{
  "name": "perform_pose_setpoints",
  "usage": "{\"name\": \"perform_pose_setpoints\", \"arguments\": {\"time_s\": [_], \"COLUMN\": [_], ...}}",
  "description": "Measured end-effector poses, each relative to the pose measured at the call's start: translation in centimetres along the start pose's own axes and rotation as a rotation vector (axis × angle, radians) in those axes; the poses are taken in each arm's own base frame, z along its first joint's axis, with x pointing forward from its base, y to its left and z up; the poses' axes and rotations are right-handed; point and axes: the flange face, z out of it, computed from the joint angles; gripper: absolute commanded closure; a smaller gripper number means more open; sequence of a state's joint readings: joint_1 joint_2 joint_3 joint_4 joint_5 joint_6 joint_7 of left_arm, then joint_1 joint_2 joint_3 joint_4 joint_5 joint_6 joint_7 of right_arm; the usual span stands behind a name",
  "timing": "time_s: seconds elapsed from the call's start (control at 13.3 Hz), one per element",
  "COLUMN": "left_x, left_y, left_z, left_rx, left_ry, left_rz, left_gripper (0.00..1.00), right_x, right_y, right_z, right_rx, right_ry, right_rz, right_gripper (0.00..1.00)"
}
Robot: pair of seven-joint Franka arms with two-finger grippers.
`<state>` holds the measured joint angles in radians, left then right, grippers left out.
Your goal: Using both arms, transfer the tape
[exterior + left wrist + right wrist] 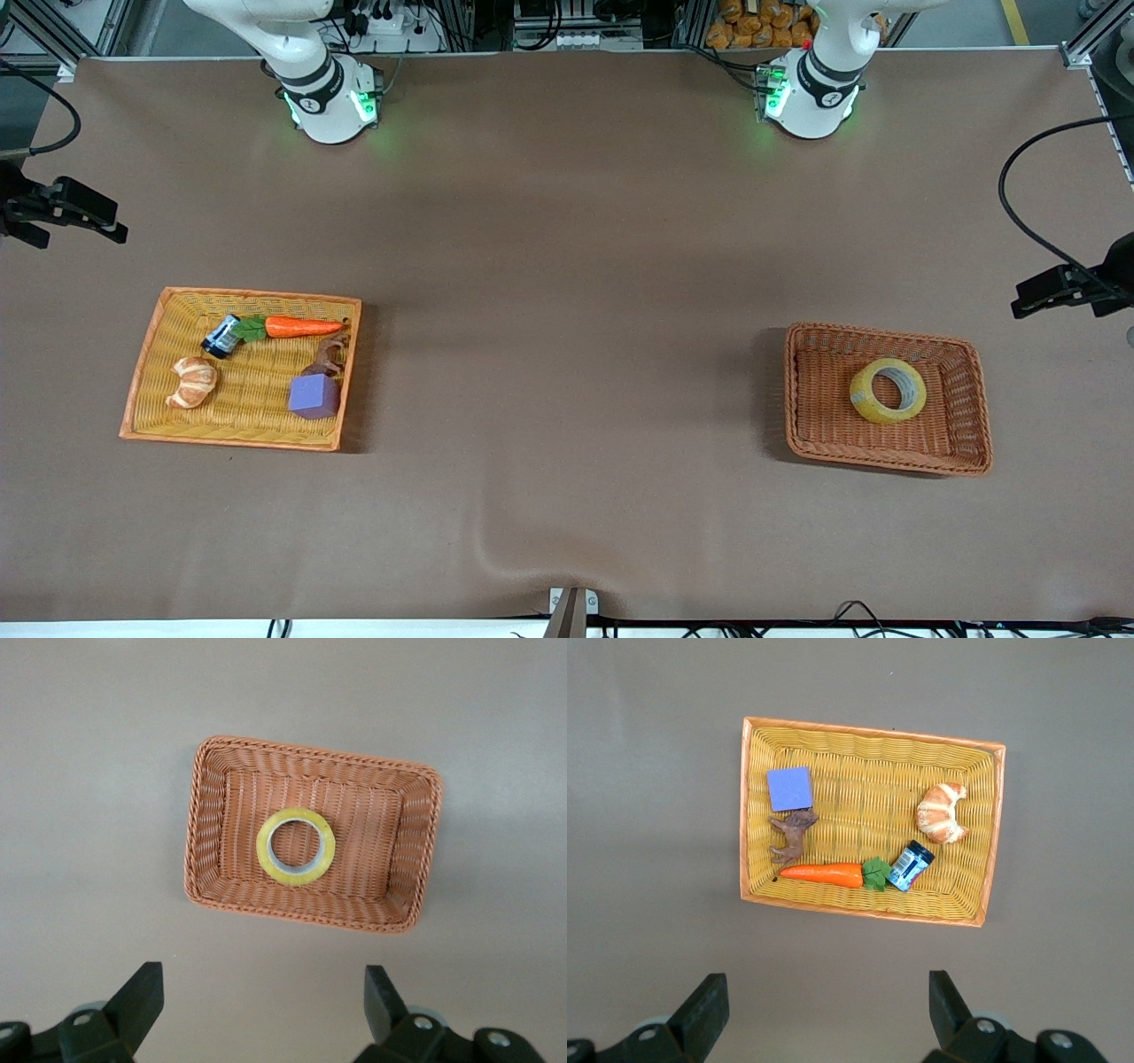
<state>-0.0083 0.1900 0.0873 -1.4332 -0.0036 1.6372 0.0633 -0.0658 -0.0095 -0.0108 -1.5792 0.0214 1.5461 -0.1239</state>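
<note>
A: Starting at the right arm's end of the surface (567,221), what does the scene hold?

B: A yellow basket (142,390) sits there, holding a carrot (301,327), a small dark jar (221,337), a croissant (193,382), a purple block (314,395) and a brown animal figure (329,355). The right gripper (824,1014) hangs high over it, its jaws spread wide with nothing between them.

A: And toward the left arm's end?

B: A reddish-brown basket (797,390) stands there, well apart from the yellow one. The tape (888,391) lies in it, its hole facing up, near the middle of the basket floor. The left gripper (264,1010) hangs high above that basket; its jaws also stand wide apart and hold nothing.

A: Is either gripper touching anything?

B: No. Both are up in the air, clear of the baskets.
</note>
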Motion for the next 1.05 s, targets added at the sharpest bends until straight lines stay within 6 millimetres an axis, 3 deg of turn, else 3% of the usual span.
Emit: {"name": "perform_pose_setpoints", "arguments": {"time_s": [0.6,1.05], "left_x": [-4.6,-4.9], "left_y": [2.2,2.6], "left_z": [-1.9,-2.0], "left_rx": [-0.014,-0.010], "left_ry": [-0.026,-0.021], "left_rz": [0.028,0.037], "left_gripper": [0.00,0.00], "right_x": [0.0,0.0], "right_y": [0.0,0.0], "right_z": [0.0,0.0], "right_rx": [0.000,0.000], "right_ry": [-0.001,-0.001], "right_rz": [-0.001,-0.001], "right_gripper": [0.00,0.00]}}
